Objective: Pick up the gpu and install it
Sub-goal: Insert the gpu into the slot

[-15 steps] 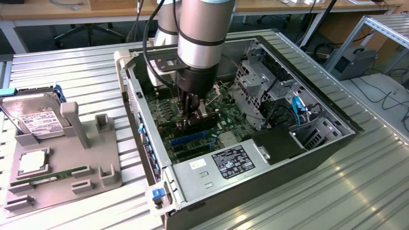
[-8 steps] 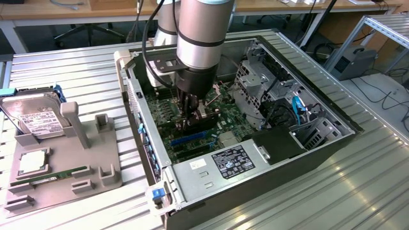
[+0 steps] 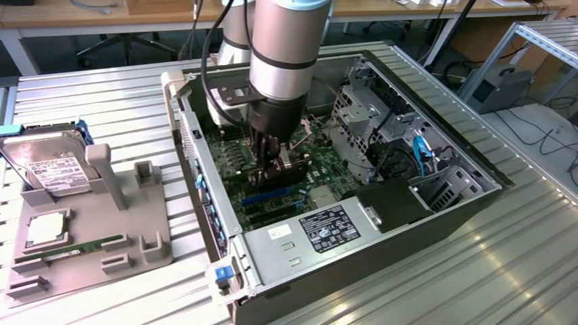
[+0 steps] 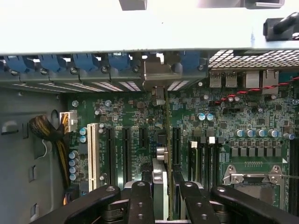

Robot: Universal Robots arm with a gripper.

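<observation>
One card matters here, and we already have it: our gripper [image 4: 163, 196] stands inside the open computer case [image 3: 451, 145], its fingers [image 4: 140, 200] drawn in to a narrow gap and clamped on the gpu [image 4: 167, 140], which we see edge-on in the wrist view as a thin vertical line running away from the fingertips toward the rear wall of the case. Relative to the motherboard [image 4: 243, 116], the card stands on edge above it, its long axis parallel to the expansion slots [image 4: 126, 149] and pointing at the row of blue slot clips [image 4: 84, 63] along the rear wall. Its silver bracket [image 4: 159, 74] sits at that far end, right up against the rear wall between two of the blue clips. We judge the card to hang directly below our hand and just over the board, lined up with a slot between the black ones; whether its lower edge already touches the connector we cannot tell, since the fingers and the card itself hide the contact line. In the exterior view the gripper [image 3: 271, 166] is low over the board's middle, with the power supply [image 3: 316, 233] nearer the camera. Well outside the case, on the exterior view's left, the grey parts holder [image 3: 135, 230] carries the hard drive [image 3: 50, 166] and the memory stick [image 3: 77, 247].
</observation>
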